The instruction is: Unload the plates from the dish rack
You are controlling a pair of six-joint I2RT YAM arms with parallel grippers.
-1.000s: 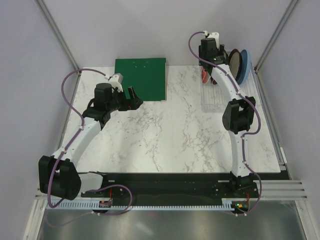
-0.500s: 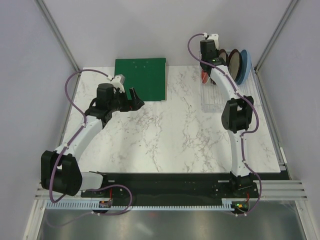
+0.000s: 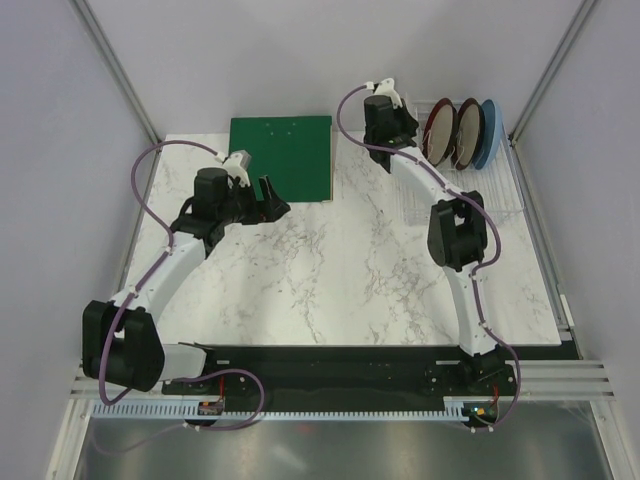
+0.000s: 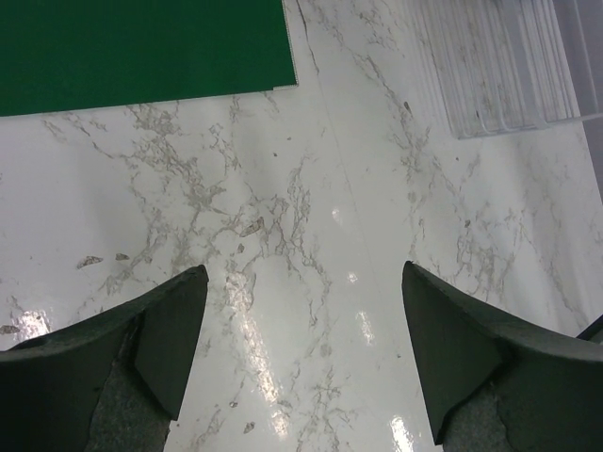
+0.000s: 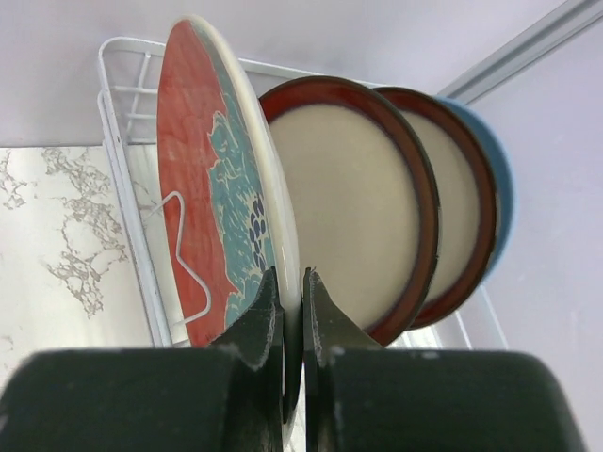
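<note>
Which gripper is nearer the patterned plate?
Right. The right gripper is clamped on the patterned plate at its rim; the left gripper hangs open across the table, beside the green board.

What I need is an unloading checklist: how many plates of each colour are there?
Red-teal plate: 1
Red-rimmed beige plates: 2
Blue plate: 1
Total: 4
</note>
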